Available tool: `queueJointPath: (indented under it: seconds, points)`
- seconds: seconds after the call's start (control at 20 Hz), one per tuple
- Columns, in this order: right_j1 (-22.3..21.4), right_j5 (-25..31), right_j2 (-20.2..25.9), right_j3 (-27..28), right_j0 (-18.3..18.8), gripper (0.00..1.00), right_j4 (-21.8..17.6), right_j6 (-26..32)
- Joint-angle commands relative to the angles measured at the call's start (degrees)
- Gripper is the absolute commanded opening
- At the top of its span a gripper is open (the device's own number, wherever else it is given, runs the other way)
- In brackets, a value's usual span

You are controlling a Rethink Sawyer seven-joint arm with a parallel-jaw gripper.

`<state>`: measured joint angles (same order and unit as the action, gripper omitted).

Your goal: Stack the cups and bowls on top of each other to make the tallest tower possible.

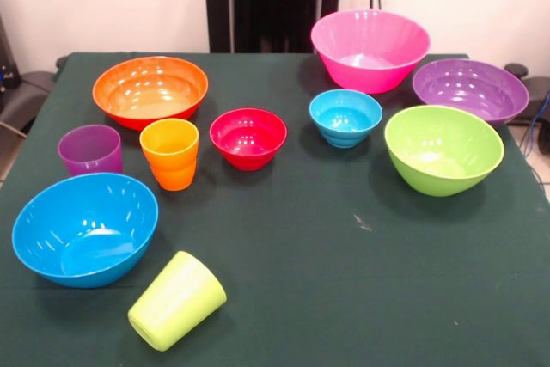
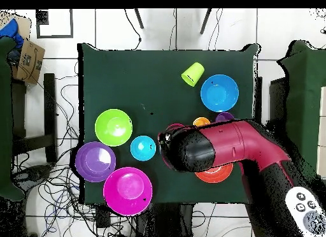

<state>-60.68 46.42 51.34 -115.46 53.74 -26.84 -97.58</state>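
Across the green table [image 1: 344,298] no tower had yet been begun: all the bowls and cups stood apart, the lime green cup [image 1: 177,300] lying on its side near the front edge beside the blue bowl [image 1: 84,228], and the pink bowl [image 1: 369,49] and orange bowl [image 1: 150,90] toward the far edge. The arm [image 2: 216,148] hung over the middle by the small red bowl [image 1: 248,137], and it held nothing, but its gripper was hidden, so whether it was open could not be told. The next move would likely call for picking a wide, glossy bowl as a base and lifting a smaller piece onto it.
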Motion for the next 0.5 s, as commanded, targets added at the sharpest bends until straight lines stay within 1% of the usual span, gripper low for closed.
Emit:
queueJointPath:
  seconds: [0.05, 0.35, 0.5]
  points:
    - [-0.7, -4.3, 0.0, -8.3, 0.4, 1.00, -1.0, 2.5]
    - [-1.6, -7.4, 0.2, -10.9, 1.4, 1.00, -1.7, 1.9]
    - [-1.3, -8.7, -0.4, -10.8, 1.0, 1.00, -2.8, 1.3]
